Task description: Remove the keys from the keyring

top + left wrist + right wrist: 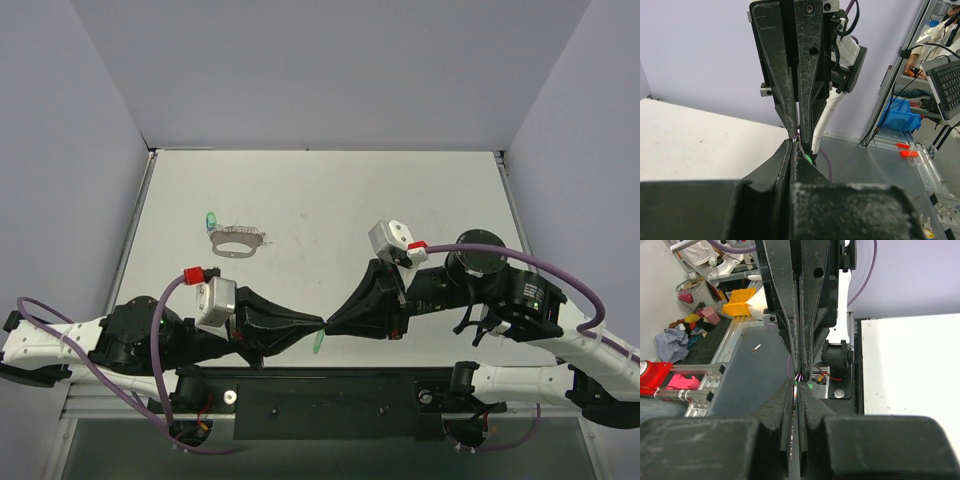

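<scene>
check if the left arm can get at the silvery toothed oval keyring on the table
Probably not yet: the way to the silvery toothed oval keyring looks free, but the left gripper is busy, jaws shut with the right gripper on a small green-headed key.

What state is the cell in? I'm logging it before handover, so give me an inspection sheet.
Surface: white table, nothing spilled.
Job's things: keyring lying left of centre, one green key at its left end; second green key hanging where the tools meet.
Clutter: nothing seen.
Grippers: left tool and right tool shut, tip to tip; which grips the hanging key is unclear.
Cables: a purple cable loops along each arm.
Surroundings: grey walls on three sides.
</scene>
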